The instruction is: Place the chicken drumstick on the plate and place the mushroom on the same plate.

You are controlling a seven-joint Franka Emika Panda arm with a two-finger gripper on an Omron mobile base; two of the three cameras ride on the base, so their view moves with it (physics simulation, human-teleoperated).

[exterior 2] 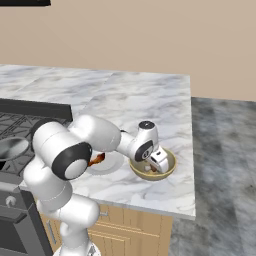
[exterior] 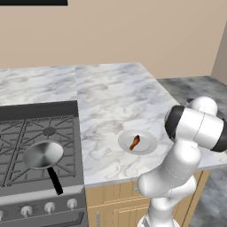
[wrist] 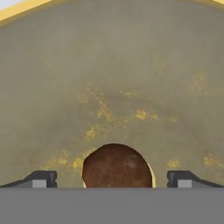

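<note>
Pincer (wrist: 112,179) wide open, holding nothing, down inside tan-yellow bowl (exterior 2: 170,167) near worktop (exterior: 115,97) front edge; brown mushroom (wrist: 117,166) sits between its fingertips (wrist: 43,178) on bowl floor. Just beside bowl, pale plate (exterior: 148,142) with chicken drumstick (exterior: 134,142) lying on it. Farther off, steel frying pan (exterior: 42,155) on stove (exterior: 26,133).

A home kitchen, it seems: a marble worktop (exterior: 111,97) on wooden cupboards (exterior: 115,208) beside a gas stove (exterior: 40,142) carrying a frying pan (exterior: 43,155).
</note>
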